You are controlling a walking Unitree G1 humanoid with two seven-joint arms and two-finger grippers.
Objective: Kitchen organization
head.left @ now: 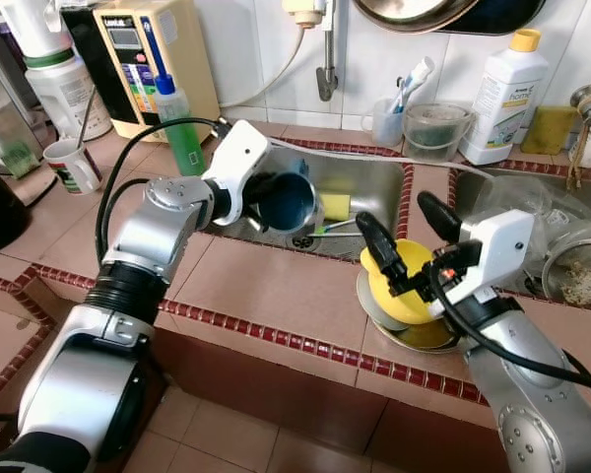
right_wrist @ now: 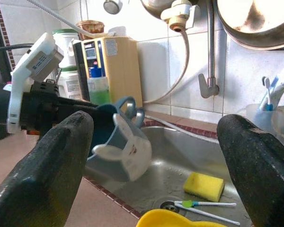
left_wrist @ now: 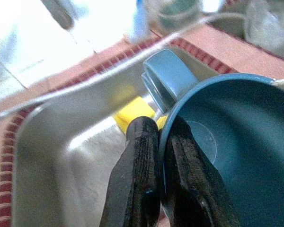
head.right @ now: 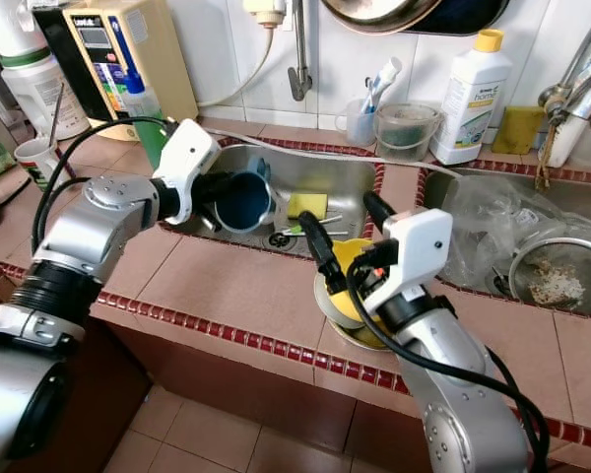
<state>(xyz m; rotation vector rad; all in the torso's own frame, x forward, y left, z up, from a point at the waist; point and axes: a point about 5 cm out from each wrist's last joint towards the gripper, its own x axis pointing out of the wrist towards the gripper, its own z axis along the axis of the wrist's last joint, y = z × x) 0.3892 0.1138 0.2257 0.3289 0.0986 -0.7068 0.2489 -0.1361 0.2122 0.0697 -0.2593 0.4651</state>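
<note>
My left gripper [head.left: 266, 197] is shut on the rim of a blue mug [head.left: 284, 201], holding it tipped on its side over the steel sink [head.left: 374, 182]. In the left wrist view one finger [left_wrist: 137, 179] lies outside the mug [left_wrist: 236, 151] wall and the other inside. The mug [right_wrist: 116, 146] has a pale bunny picture on its side. My right gripper [head.left: 412, 229] stands open above a yellow bowl [head.left: 402, 292] that rests in a metal dish [head.left: 414, 335] on the tiled counter. A yellow sponge [head.left: 336, 206] and a toothbrush [head.left: 330, 230] lie in the sink.
A green soap bottle [head.left: 180, 131], a white cup [head.left: 72, 165] and a water filter unit [head.left: 153, 59] stand at the back left. A white detergent bottle [head.left: 504, 94] and a clear jug [head.left: 433, 130] sit behind the sink. A second basin [head.left: 571, 266] lies right.
</note>
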